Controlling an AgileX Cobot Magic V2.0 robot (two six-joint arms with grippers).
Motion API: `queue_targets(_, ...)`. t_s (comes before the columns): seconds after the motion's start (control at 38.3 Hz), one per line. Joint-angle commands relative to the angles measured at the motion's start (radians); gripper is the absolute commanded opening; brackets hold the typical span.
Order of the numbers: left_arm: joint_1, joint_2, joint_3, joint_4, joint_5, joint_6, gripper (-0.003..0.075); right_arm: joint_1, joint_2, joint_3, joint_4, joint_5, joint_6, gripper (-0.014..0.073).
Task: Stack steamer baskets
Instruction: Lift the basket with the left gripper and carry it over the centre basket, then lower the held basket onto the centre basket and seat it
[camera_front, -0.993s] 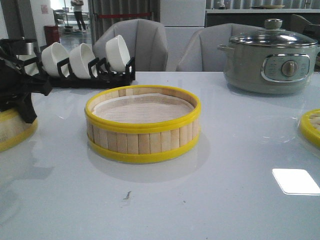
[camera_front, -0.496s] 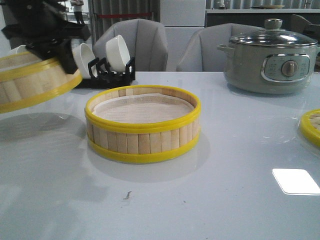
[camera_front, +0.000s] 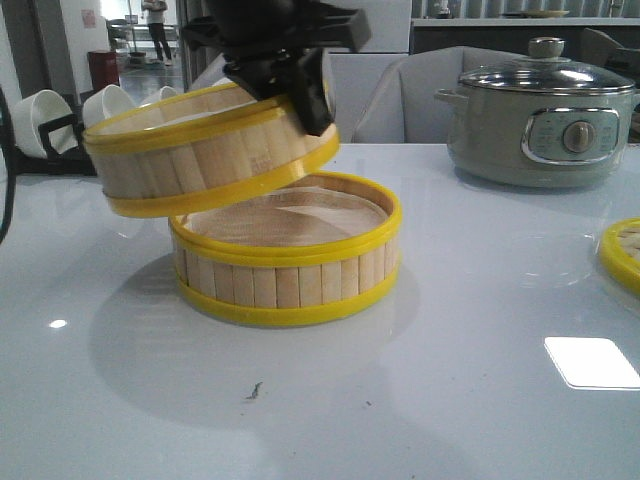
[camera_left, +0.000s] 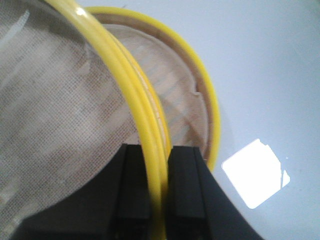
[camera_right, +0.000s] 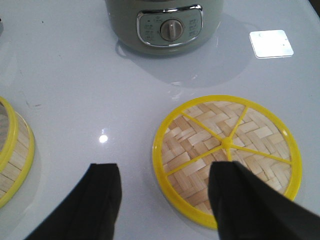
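One steamer basket (camera_front: 285, 275) with a white liner sits on the table at centre. A second steamer basket (camera_front: 200, 150) hangs tilted just above its left part, overlapping it. My left gripper (camera_front: 305, 105) is shut on the right side of that raised basket's yellow rim (camera_left: 150, 135). In the left wrist view the lower basket (camera_left: 187, 95) shows beyond the held one. The woven lid (camera_right: 227, 150) lies flat on the table at the right, seen also as the lid's edge (camera_front: 622, 255). My right gripper (camera_right: 165, 172) hovers open over the lid's near-left rim, holding nothing.
A grey-green electric pot (camera_front: 540, 120) with a glass lid stands at the back right. White bowls in a black rack (camera_front: 60, 120) stand at the back left. The table basket's edge (camera_right: 12, 160) shows in the right wrist view. Chairs stand behind the table.
My left gripper has lifted the second basket off the table at the far left and carried it up and rightward, over the centre basket. The centre basket and lid have not moved.
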Motion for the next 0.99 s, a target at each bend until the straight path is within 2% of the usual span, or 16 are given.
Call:
queue_targets(0.0,-0.042,-0.053,-0.039,0.004,-0.084,-0.001,0.0091,0.003,-0.007,-0.035,-0.003,-0.085,0.001,0.0497)
queue_targets(0.29,-0.099,-0.003,-0.039,-0.007,-0.091,-0.010,0.0091,0.003,-0.007,-0.035,-0.003,-0.085,0.001,0.0497)
queue_targets(0.5,-0.105,0.033,-0.039,-0.010,-0.078,-0.010,0.0091,0.003,-0.007,-0.035,-0.003,-0.085,0.001,0.0497)
queue_targets(0.97,-0.105,0.033,-0.039,-0.056,-0.149,-0.010,0.0091,0.003,-0.007,-0.035,-0.003,-0.085,0.001,0.0497)
